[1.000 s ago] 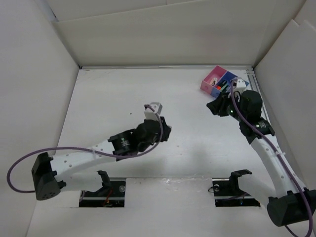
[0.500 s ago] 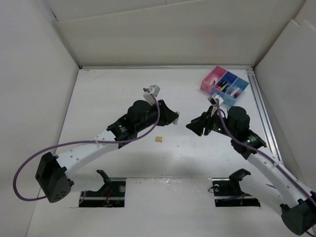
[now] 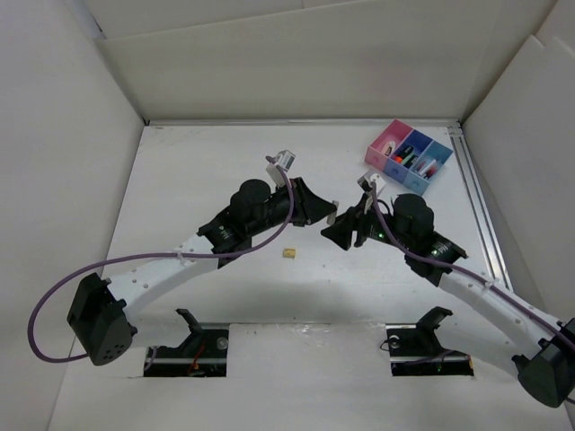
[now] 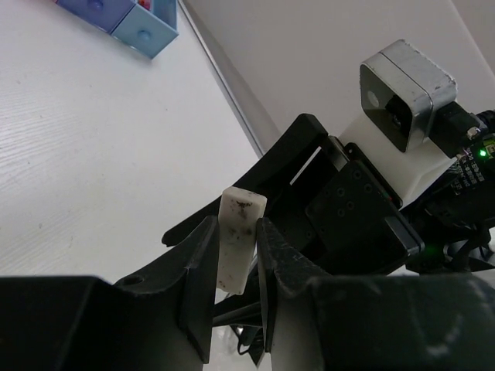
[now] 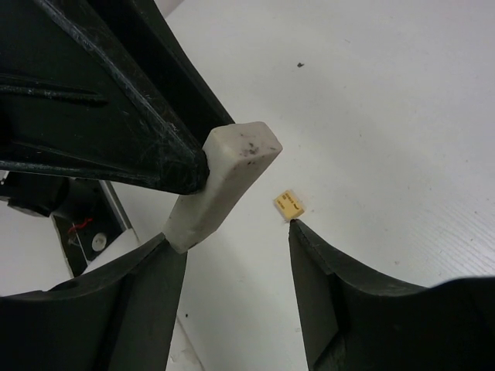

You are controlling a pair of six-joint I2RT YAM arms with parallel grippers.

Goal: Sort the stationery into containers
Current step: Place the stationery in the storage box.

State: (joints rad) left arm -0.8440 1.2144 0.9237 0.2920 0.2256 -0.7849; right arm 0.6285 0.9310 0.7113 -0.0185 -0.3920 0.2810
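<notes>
My left gripper (image 3: 321, 214) (image 4: 236, 226) is shut on a whitish, smudged eraser block (image 4: 238, 247) and holds it in the air at mid-table. My right gripper (image 3: 331, 227) (image 5: 232, 236) is open, its jaws set on either side of the block's free end (image 5: 224, 182); the left jaw is about touching it. A small yellow eraser (image 3: 288, 254) (image 5: 289, 205) lies on the table below. The three-compartment tray (image 3: 381, 144) stands at the back right with pens and markers in it; its blue bins show in the left wrist view (image 4: 131, 19).
White walls enclose the table at the back, left and right. A metal rail (image 3: 476, 206) runs along the right edge. The right arm's wrist camera (image 4: 402, 89) fills the right of the left wrist view.
Left gripper has risen higher and swung right with the whitish eraser. Right gripper has come from the tray leftward to meet it. The yellow eraser is now uncovered.
</notes>
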